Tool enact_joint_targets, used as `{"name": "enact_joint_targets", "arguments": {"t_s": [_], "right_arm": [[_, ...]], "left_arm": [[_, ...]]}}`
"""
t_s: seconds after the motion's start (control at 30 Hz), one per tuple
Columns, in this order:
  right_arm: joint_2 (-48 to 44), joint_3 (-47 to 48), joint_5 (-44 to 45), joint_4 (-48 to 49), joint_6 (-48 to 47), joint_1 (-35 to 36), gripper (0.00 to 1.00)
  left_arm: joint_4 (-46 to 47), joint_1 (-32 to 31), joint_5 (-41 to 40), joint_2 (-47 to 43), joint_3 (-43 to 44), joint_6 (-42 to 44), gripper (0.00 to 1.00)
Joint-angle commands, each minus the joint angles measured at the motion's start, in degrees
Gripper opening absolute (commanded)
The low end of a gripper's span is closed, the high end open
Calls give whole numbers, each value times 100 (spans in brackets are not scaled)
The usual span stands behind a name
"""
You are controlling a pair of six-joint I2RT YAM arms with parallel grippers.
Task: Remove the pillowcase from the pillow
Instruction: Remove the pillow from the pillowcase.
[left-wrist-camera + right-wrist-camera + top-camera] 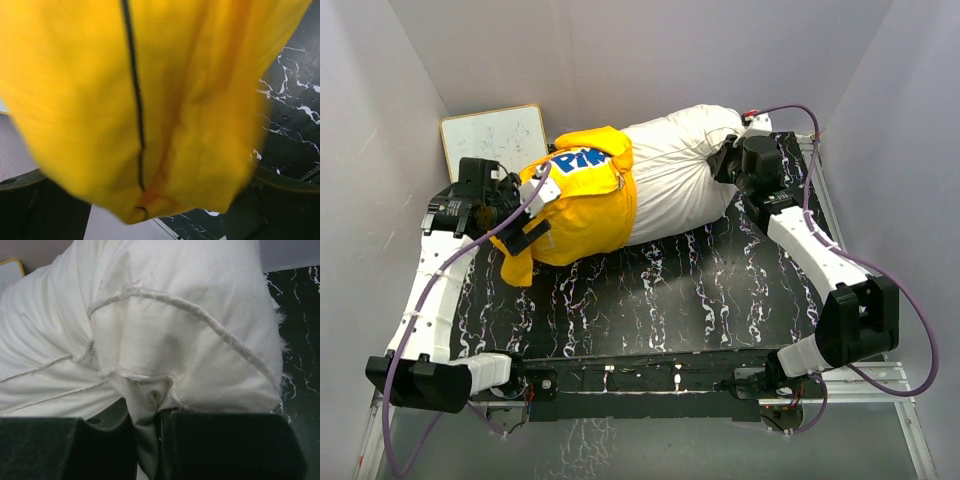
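Observation:
The white pillow [680, 170] lies across the back of the black marbled table [650, 290]. The yellow pillowcase [582, 205] still covers its left half, blue lettering on top. My left gripper [527, 222] is at the case's left end. In the left wrist view its fingers [30, 200] stand wide apart at the frame's lower corners, open, with blurred yellow pillowcase [150, 100] fabric hanging loose in front of them. My right gripper [728, 160] is at the pillow's right end. It is shut on a pinched fold of white pillow [150, 330] fabric near a seam.
A white board with a yellow rim [492, 138] lies at the back left, just behind the pillowcase. Grey walls close in the back and both sides. A purple cable [790, 108] loops over the right arm near the pillow's end.

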Motion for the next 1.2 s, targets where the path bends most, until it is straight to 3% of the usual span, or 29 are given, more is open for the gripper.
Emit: {"name": "enact_joint_targets", "arguments": {"t_s": [0.0, 0.1, 0.17, 0.23, 0.3, 0.4, 0.43, 0.6, 0.7, 0.9, 0.97, 1.0, 1.17], "right_arm": [[-379, 205, 1121, 36, -454, -187, 8], [-503, 208, 1203, 37, -559, -199, 8], [-542, 202, 1166, 50, -604, -211, 8], [-559, 195, 1083, 54, -597, -225, 8], [-569, 138, 971, 55, -571, -242, 8], [-606, 43, 889, 53, -543, -250, 8], [-620, 14, 844, 69, -543, -258, 8], [-719, -80, 659, 68, -627, -372, 8], [-762, -95, 562, 24, -478, -574, 8], [-614, 37, 829, -201, -342, -775, 8], [-473, 162, 968, -338, -313, -786, 8], [-405, 203, 1016, -393, -304, -795, 8], [-282, 203, 1208, -433, -169, -818, 8]], "left_arm": [[501, -13, -264, -94, -375, 49, 82], [471, 82, -185, 96, -266, 26, 71], [629, 168, 23, 180, -149, -110, 55], [738, 249, 364, 292, 37, -325, 50], [620, 278, 885, 495, 301, -563, 58], [331, 279, 1642, 701, 493, -765, 92], [423, 274, 1740, 730, 445, -851, 96], [915, 288, 1360, 1000, 284, -762, 95], [1027, 366, 1057, 1161, 214, -401, 79], [456, 990, 1281, 1276, 556, 259, 27], [413, 1061, 1215, 1182, 593, 391, 4], [459, 1091, 1181, 1101, 583, 424, 0], [1209, 1187, 1163, 632, 488, -19, 0]]}}
